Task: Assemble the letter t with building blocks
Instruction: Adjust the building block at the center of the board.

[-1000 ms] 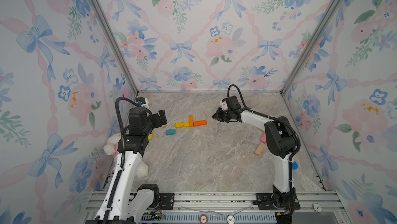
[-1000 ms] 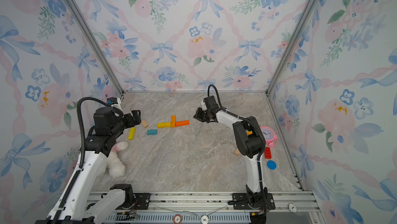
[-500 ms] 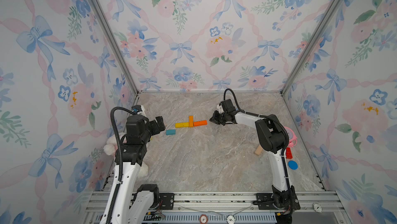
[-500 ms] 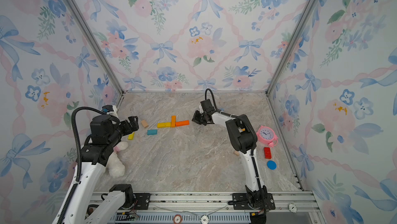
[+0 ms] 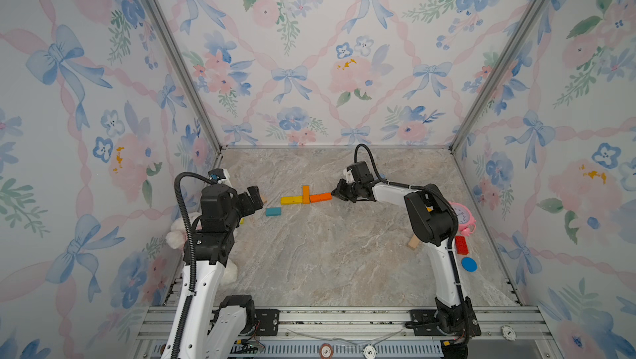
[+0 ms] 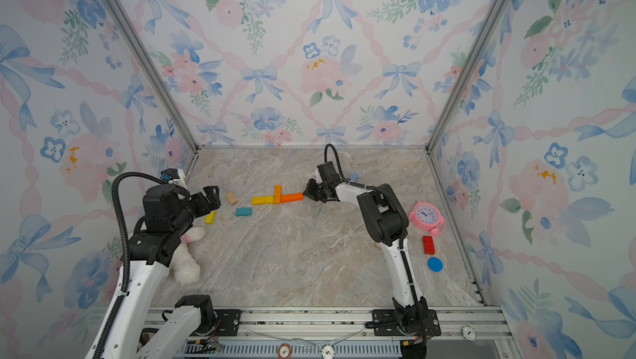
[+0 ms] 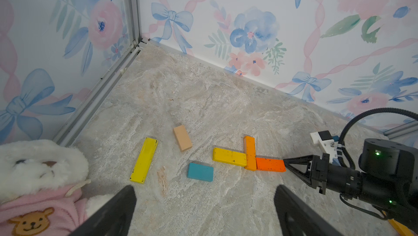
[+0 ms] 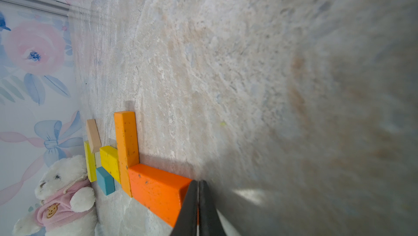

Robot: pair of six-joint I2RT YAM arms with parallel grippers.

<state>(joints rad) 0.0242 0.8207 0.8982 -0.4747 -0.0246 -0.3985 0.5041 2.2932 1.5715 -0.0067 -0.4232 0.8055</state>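
Three building blocks lie joined mid-table: a yellow block (image 5: 291,200), a light orange block (image 5: 306,194) set crosswise, and a deep orange block (image 5: 320,197). My right gripper (image 5: 335,194) is shut and holds nothing. Its tips press on the far end of the deep orange block (image 8: 156,187), as the right wrist view shows at the right gripper (image 8: 198,181). My left gripper (image 7: 203,189) hangs open above the table, short of a loose teal block (image 7: 200,172). A long yellow block (image 7: 144,159) and a bare wood block (image 7: 182,138) lie to the left.
A white plush bear (image 6: 187,257) lies by the left arm's base. Along the right wall are a pink alarm clock (image 6: 426,217), a red studded brick (image 6: 428,245) and a blue disc (image 6: 435,264). A wood block (image 5: 413,243) shows beside the right arm, and a light blue block (image 6: 353,177) behind it.
The right gripper has moved down and left until its shut tips meet the deep orange block's end. The left arm has sunk a little, its gripper still open.
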